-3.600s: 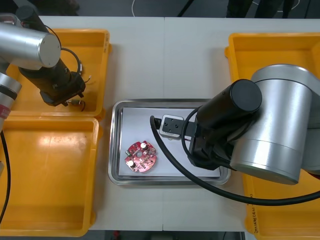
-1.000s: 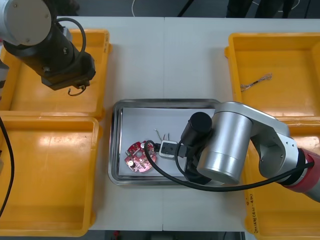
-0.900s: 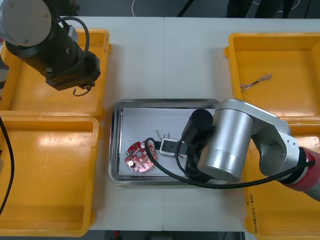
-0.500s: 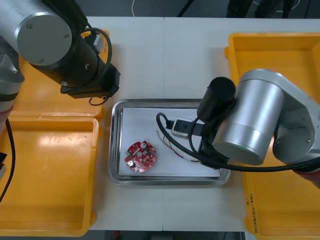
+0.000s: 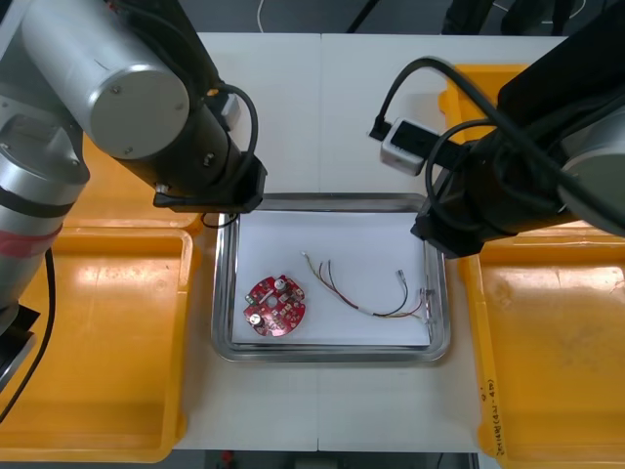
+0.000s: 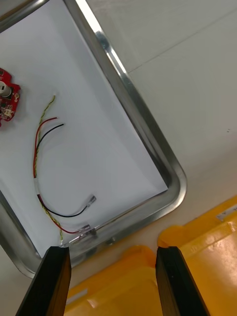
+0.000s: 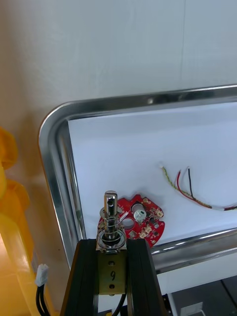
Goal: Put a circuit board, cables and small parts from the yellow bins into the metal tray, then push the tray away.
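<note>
Yellow bins (image 5: 98, 391) are sitting at both sides as usual, and the metal tray (image 5: 330, 202) between them is filling up. Heads up on what's just changing: your right arm (image 5: 547, 147) is pulling back from over the tray toward the right-hand bins. The right gripper (image 6: 112, 253) is hanging above the tray's right rim with its fingers wide apart and nothing between them, so the drop is done on that side.

Meanwhile your left arm (image 5: 127, 98) is swinging in from the far-left bin and is now hovering over the tray's far-left corner. The left gripper (image 7: 112, 245) is clamping a small metal part (image 7: 109, 212) upright between its fingers, up in the air and not yet in the tray.

Inside, the red circuit board (image 5: 274, 306) is lying toward the near-left on the tray's white floor. The cable (image 5: 363, 311) (red, yellow and black strands) is lying loose just right of it, not touching the board, and reaching close to the right rim.

I'm reckoning board and cable are ticked off. You're just needing to let that part go and fetch another from the far-right bin, then push.
</note>
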Available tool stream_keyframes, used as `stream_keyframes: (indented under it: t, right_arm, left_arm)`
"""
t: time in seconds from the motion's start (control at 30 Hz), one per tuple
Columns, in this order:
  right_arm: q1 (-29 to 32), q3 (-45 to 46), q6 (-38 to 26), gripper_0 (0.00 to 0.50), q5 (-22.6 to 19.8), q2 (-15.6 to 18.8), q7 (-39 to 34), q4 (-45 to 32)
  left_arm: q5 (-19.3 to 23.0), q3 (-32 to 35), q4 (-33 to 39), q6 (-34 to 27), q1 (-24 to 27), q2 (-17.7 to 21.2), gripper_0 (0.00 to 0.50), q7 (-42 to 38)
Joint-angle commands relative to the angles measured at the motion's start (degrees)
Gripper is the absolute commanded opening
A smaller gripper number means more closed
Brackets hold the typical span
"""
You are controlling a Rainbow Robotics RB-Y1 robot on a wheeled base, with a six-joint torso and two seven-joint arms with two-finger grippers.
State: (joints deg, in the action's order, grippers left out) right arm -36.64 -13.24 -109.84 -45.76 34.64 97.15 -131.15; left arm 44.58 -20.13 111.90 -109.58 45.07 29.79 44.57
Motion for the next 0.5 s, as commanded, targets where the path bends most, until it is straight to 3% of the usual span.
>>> stream_keyframes:
  t: [0.03, 0.27, 0.5]
  right_arm:
    - [1.3, 8.32, -0.16, 0.5, -3.55, 4.38, 0.68, 0.28]
    - [1.39, 16.49, -0.16, 0.5, -3.99, 5.08, 1.11, 5.99]
    - [1.04, 20.19, -0.16, 0.5, 1.55, 5.17, 1.2, 9.95]
  left_arm:
    - [-1.69, -4.3, 0.51, -0.42, 2.65, -2.46, 0.0, 4.38]
    - [-4.06, -8.52, -3.27, -0.42, 2.65, -3.95, 0.001, 4.47]
    - [-6.52, -11.51, -6.87, 3.67, 2.56, -5.36, 0.001, 4.82]
